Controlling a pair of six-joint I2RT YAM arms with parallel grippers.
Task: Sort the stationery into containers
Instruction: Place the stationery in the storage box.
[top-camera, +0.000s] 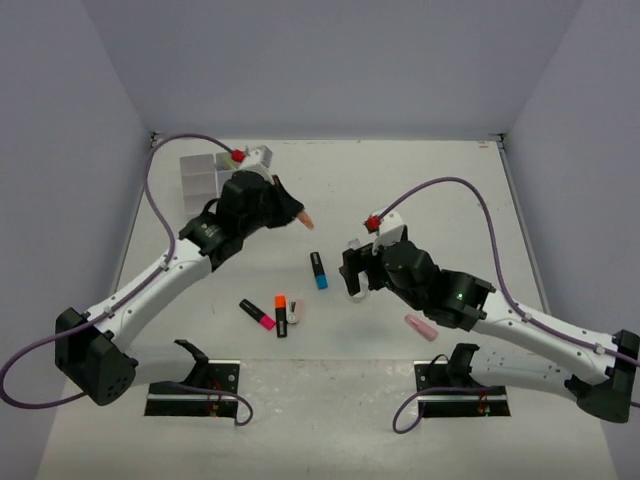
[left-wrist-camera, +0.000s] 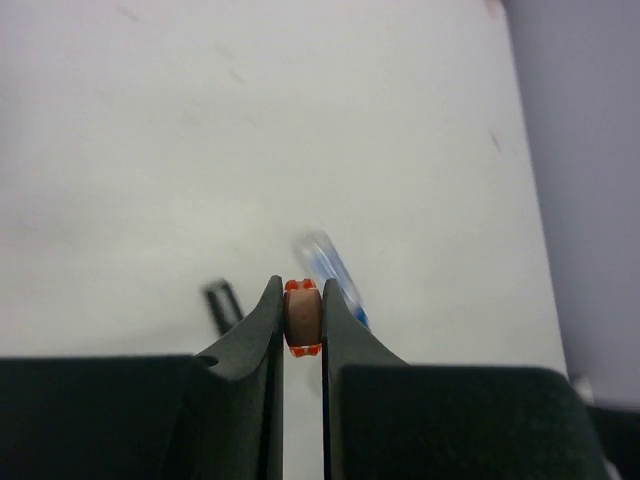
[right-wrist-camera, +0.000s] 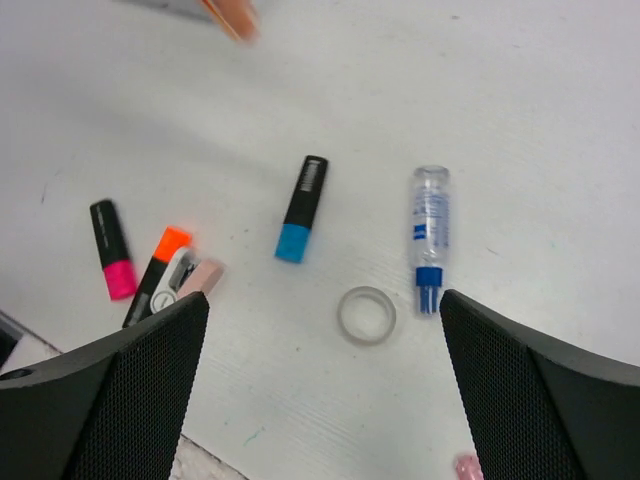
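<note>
Eraser (left-wrist-camera: 302, 318), peach, pinched between fingertips of left gripper (top-camera: 293, 214), carry step seemingly in hand, next needing swing to tray (top-camera: 203, 170) behind them; right gripper (right-wrist-camera: 325, 335) fingers spread over tape ring (right-wrist-camera: 366, 315).

Robot lab cell, bare walls (top-camera: 330, 60)

No text, number or brand is legible in any view. The clear tube (right-wrist-camera: 431, 236) carries a small blue label; its lettering is too small to read. The blue-ended highlighter (right-wrist-camera: 302, 209) has pale print on its black barrel, illegible. The white item (right-wrist-camera: 172, 284) beside the orange highlighter (right-wrist-camera: 158, 268) bears a round dark mark, undecipherable.
</note>
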